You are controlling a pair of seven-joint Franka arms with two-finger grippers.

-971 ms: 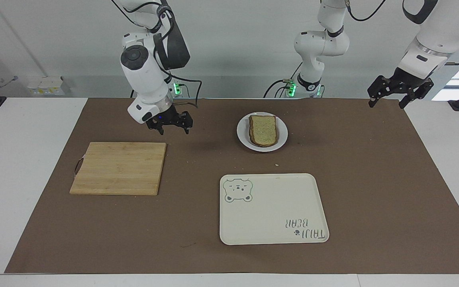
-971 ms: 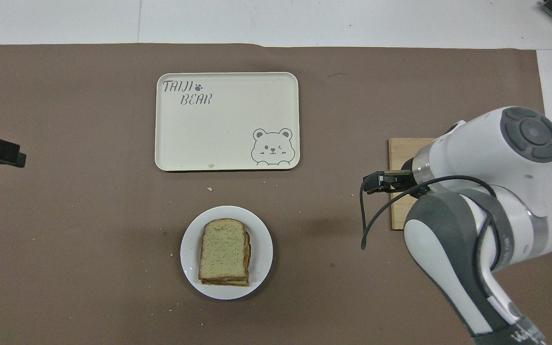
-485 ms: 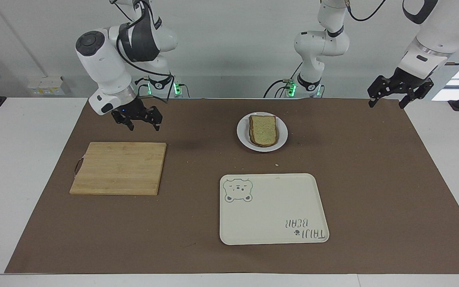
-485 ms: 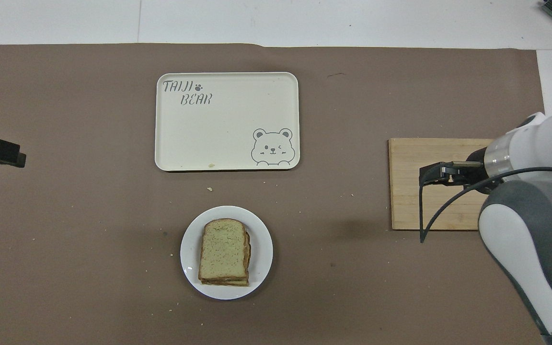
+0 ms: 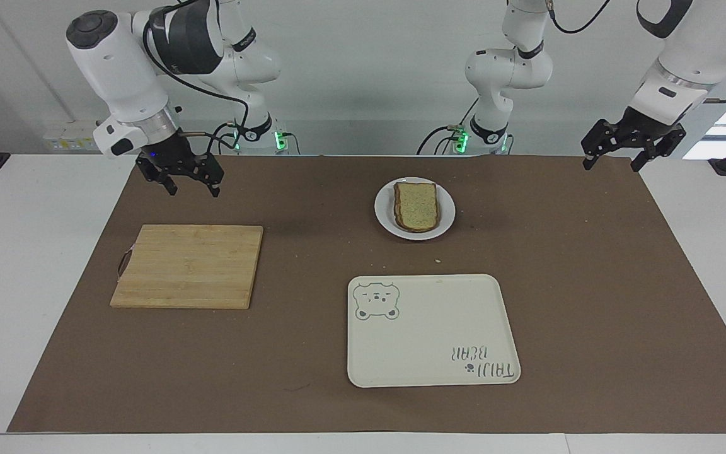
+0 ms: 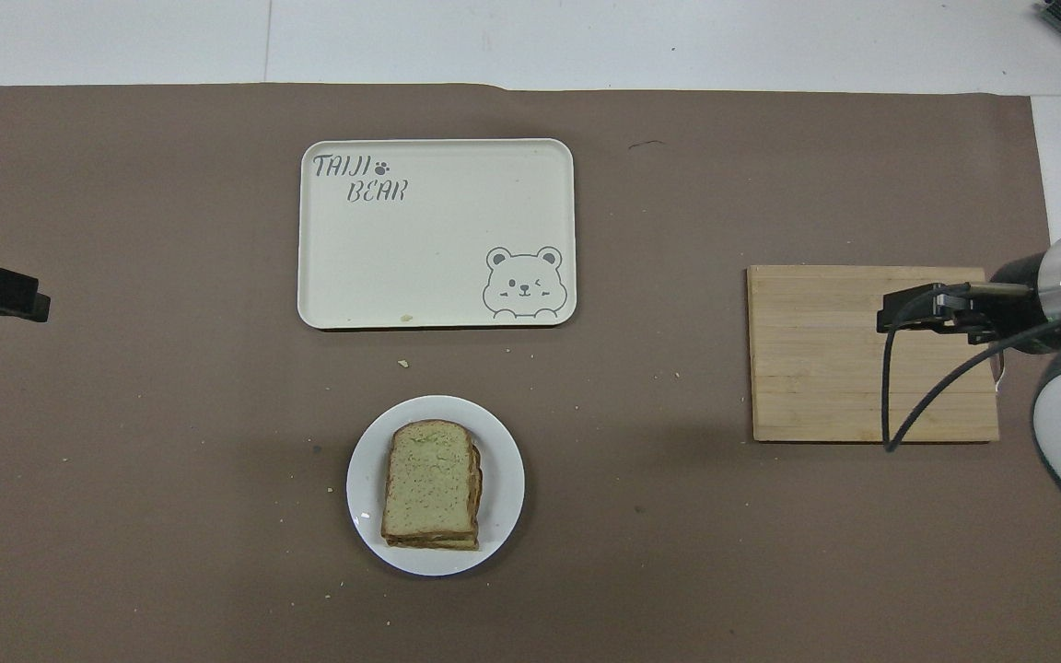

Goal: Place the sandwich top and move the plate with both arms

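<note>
The sandwich top (image 5: 416,203), a pale speckled slice with a brown crust, lies on a stack of slices on the small white plate (image 5: 384,213). It also shows in the overhead view (image 6: 429,474), on the plate (image 6: 505,479). My right gripper (image 5: 191,190) hangs open and empty in the air, well away from the plate. In the overhead view my right gripper (image 6: 890,318) shows over the cutting board. My left gripper (image 5: 612,165) waits open and empty in the air over the mat's corner at the left arm's end, and its tip shows in the overhead view (image 6: 29,299).
A bamboo cutting board (image 5: 190,265) lies toward the right arm's end of the table. A cream tray (image 5: 432,334) with a bear drawing lies farther from the robots than the plate. Crumbs dot the brown mat (image 5: 590,284).
My right arm has swung away from the plate toward the right arm's end of the table and risen, its gripper open throughout. The left arm, plate and sandwich have not moved.
</note>
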